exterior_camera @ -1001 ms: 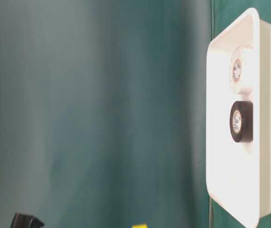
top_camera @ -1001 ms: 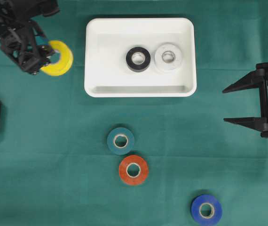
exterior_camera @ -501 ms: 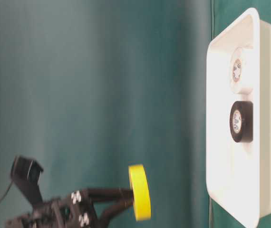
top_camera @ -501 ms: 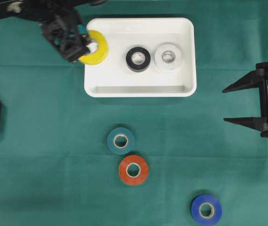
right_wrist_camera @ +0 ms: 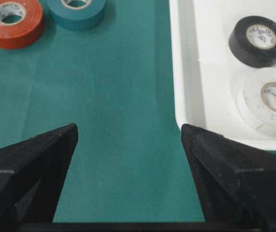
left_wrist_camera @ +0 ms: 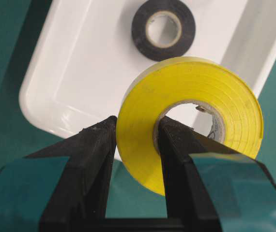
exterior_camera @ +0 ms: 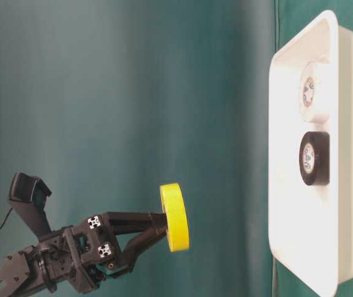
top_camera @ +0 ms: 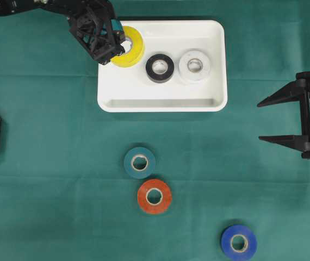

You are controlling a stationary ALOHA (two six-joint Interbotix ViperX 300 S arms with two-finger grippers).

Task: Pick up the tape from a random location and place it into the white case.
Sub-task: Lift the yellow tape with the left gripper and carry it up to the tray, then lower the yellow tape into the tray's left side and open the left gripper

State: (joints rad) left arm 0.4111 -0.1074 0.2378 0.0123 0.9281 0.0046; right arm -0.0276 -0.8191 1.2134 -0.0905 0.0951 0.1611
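Over the case's top-left corner, overhead view: left claw (top_camera: 118,44) clamped on the yellow tape (top_camera: 129,47), one finger through the core, one outside the wall. Yellow tape sits over the white case (top_camera: 162,102), just left of the black roll (top_camera: 160,68); white roll (top_camera: 194,66) beyond that, both lying in the case. Teal roll (top_camera: 139,162), orange roll (top_camera: 154,196) and blue roll (top_camera: 239,242) lie on the cloth, well below the claw. Right claw (top_camera: 278,120) parked far right, jaws wide, empty.

Table-level view: yellow tape (exterior_camera: 174,217) held on edge at the left claw's (exterior_camera: 158,226) tip, clearly apart from the case (exterior_camera: 337,272), so not yet set down. Black roll (exterior_camera: 314,158) and white roll (exterior_camera: 313,91) rest inside.

Left wrist view: fingers (left_wrist_camera: 97,145) pinch the yellow tape's (left_wrist_camera: 196,92) wall; case floor (left_wrist_camera: 89,63) and black roll (left_wrist_camera: 163,29) ahead of the claw.

Right wrist view: right claw (right_wrist_camera: 128,145) spread open, nothing between its tips; case corner (right_wrist_camera: 186,72) ahead-right, teal (right_wrist_camera: 77,12) and orange (right_wrist_camera: 13,23) rolls ahead-left.

Progress, judged: two rolls in, third carried over the case; lowering and release left, then three rolls on the cloth.
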